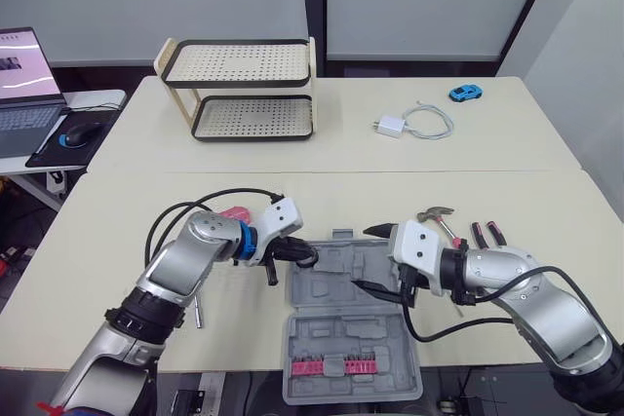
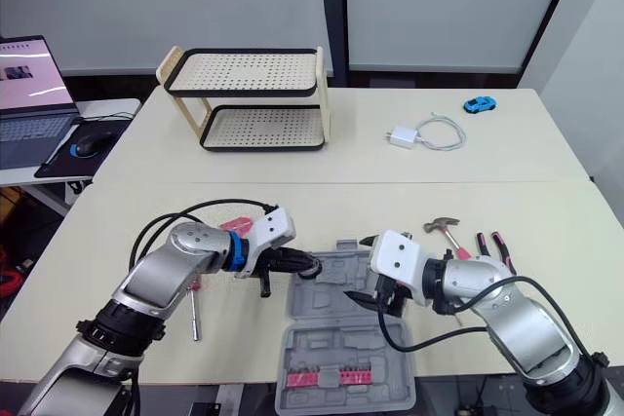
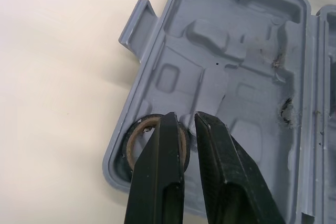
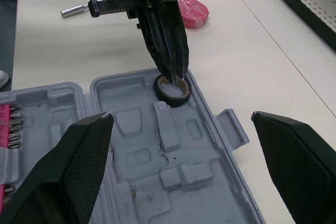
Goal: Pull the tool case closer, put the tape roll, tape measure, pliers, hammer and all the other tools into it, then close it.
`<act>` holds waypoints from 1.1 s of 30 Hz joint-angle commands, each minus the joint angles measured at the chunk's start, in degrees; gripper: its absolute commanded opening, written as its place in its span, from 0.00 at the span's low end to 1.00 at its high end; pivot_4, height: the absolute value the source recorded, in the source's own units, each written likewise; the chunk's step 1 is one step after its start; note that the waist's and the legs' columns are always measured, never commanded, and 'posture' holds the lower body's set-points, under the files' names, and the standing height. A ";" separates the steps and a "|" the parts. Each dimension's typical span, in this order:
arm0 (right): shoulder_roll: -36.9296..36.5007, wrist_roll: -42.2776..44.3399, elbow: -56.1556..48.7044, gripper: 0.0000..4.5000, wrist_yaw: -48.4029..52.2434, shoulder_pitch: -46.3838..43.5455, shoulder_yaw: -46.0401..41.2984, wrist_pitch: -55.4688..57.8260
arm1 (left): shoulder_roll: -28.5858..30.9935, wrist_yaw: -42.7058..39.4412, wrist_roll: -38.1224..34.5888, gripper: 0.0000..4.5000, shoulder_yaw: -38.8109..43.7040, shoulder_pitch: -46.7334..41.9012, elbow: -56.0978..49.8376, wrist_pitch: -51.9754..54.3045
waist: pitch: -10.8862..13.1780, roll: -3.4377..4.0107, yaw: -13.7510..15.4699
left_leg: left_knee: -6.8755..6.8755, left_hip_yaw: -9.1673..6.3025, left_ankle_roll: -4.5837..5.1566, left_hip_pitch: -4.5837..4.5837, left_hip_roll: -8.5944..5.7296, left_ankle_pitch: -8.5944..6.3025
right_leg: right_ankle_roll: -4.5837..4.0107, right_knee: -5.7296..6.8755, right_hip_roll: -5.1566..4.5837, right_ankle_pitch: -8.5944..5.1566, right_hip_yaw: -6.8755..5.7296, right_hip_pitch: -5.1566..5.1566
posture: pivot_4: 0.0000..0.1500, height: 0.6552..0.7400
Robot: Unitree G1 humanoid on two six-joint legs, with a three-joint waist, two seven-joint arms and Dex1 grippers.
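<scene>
The grey tool case (image 1: 363, 311) lies open in front of me, with pink bits (image 1: 331, 368) in its near half. My left gripper (image 1: 302, 253) is shut on the wall of the black tape roll (image 3: 137, 135), which sits in the case's far left corner (image 4: 170, 92). My right gripper (image 1: 365, 258) hovers open over the case's far half, nothing between its fingers. A hammer (image 1: 436, 213) and red-handled pliers (image 1: 487, 234) lie right of the case. The pink tape measure (image 1: 234, 212) and a metal driver (image 1: 200, 311) lie to its left.
A two-tier perforated rack (image 1: 244, 90) stands at the back left. A white charger with cable (image 1: 392, 126) and a blue toy car (image 1: 465, 94) lie at the back right. A laptop (image 1: 24, 75) and mouse (image 1: 83, 131) sit on a side desk, far left.
</scene>
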 commanded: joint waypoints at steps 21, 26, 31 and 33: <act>-1.39 1.20 -2.86 1.00 1.55 -0.45 -1.82 -0.07 | -13.02 13.60 2.08 0.11 8.52 15.57 12.72 -33.40 | -0.03 0.02 0.13 | 0.02 -0.02 0.00 0.04 0.02 0.00 | -0.01 -0.02 -0.10 0.01 0.03 0.05 | 1.00 1.00; -1.85 1.46 -3.27 1.00 1.67 -0.53 -2.03 0.59 | -14.70 13.84 2.48 0.11 8.18 14.08 16.69 -35.18 | -0.05 0.01 0.12 | 0.03 -0.01 0.00 0.05 -0.01 0.00 | -0.01 -0.02 -0.09 0.01 0.00 0.06 | 1.00 1.00; -2.01 1.21 -3.00 1.00 1.43 -0.53 -2.29 0.71 | -14.54 13.09 4.33 0.11 6.64 12.97 18.04 -35.75 | -0.05 0.01 0.10 | 0.03 0.00 0.00 0.05 -0.01 0.00 | -0.01 -0.02 -0.08 0.02 -0.01 0.06 | 1.00 1.00; -2.27 0.84 -2.71 1.00 1.52 -0.71 -2.13 0.56 | -13.94 12.86 6.01 0.11 5.36 12.57 18.52 -36.28 | -0.05 0.01 0.12 | 0.03 -0.01 0.00 0.05 -0.01 0.00 | -0.01 -0.02 -0.08 0.01 0.00 0.06 | 1.00 1.00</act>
